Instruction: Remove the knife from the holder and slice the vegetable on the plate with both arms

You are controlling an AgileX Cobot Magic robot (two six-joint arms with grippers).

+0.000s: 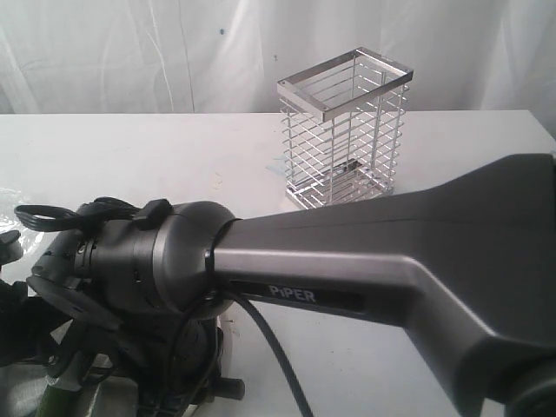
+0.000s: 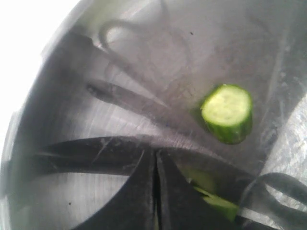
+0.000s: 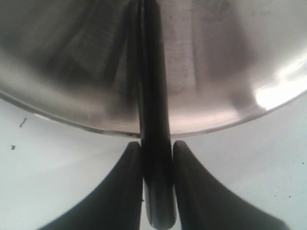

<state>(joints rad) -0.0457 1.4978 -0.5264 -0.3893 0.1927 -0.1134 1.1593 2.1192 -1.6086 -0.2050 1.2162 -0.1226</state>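
Slicing step: right tool (image 3: 156,143) grips the knife (image 3: 153,72) over the plate (image 3: 72,62); left tool (image 2: 156,158), clenched empty, rests beside the vegetable (image 2: 211,194) on the plate, near a cut piece (image 2: 227,112). Next, probably: steady it, press blade down.

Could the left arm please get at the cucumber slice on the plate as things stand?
Probably yes: the slice lies loose on the plate close to the left pincer, whose shut jaws must open.

Bright, even light fills the exterior view; the near arm (image 1: 365,269) looks slightly soft. On the plate (image 2: 216,38), dark curved shadows cross the steel and the cucumber slice (image 2: 227,112) is fairly sharp. Glare whitens the plate's rim; the table (image 2: 24,28) beyond it is blown out.
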